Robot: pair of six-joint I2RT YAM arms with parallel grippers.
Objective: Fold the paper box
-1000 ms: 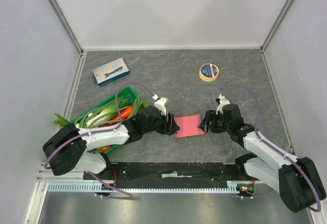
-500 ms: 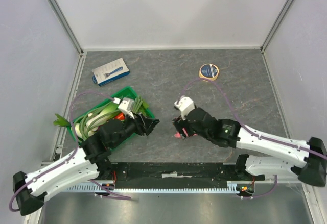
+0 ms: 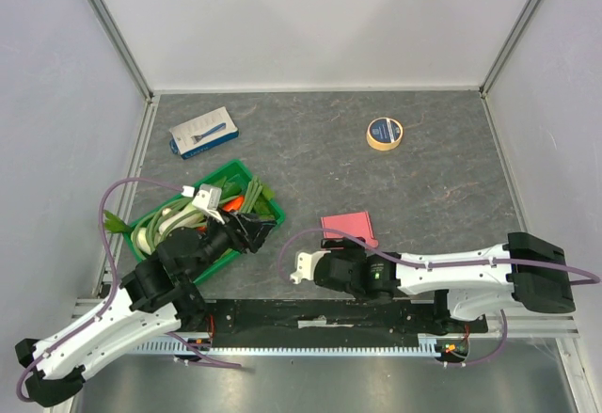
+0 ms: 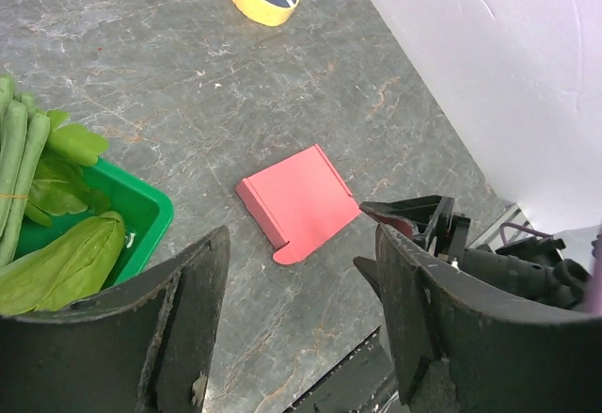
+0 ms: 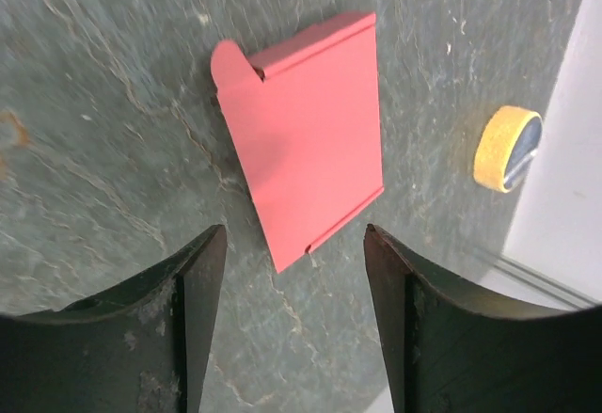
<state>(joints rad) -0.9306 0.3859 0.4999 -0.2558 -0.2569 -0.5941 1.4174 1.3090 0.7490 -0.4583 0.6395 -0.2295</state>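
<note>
The paper box [image 3: 348, 228] is a flat pink-salmon card piece with folded edges, lying on the grey table. No gripper touches it. It also shows in the left wrist view [image 4: 299, 201] and the right wrist view [image 5: 306, 131]. My left gripper [image 3: 256, 230] is open and empty over the right end of the green crate, left of the box. My right gripper [image 3: 331, 249] is open and empty just in front of the box's near left corner. In the left wrist view, the right gripper's dark fingers [image 4: 419, 225] sit beside the box.
A green crate [image 3: 268, 208] of vegetables stands left of the box, its corner in the left wrist view [image 4: 141, 211]. A yellow tape roll [image 3: 385, 133] lies at the back right. A blue-and-white flat package [image 3: 203, 132] lies at the back left. White walls surround the table.
Both grippers were at the box's left and right edges; the left one has drawn back over the crate, the right one toward the near edge. The right arm swung left and low. The box lies free, about where it was.
</note>
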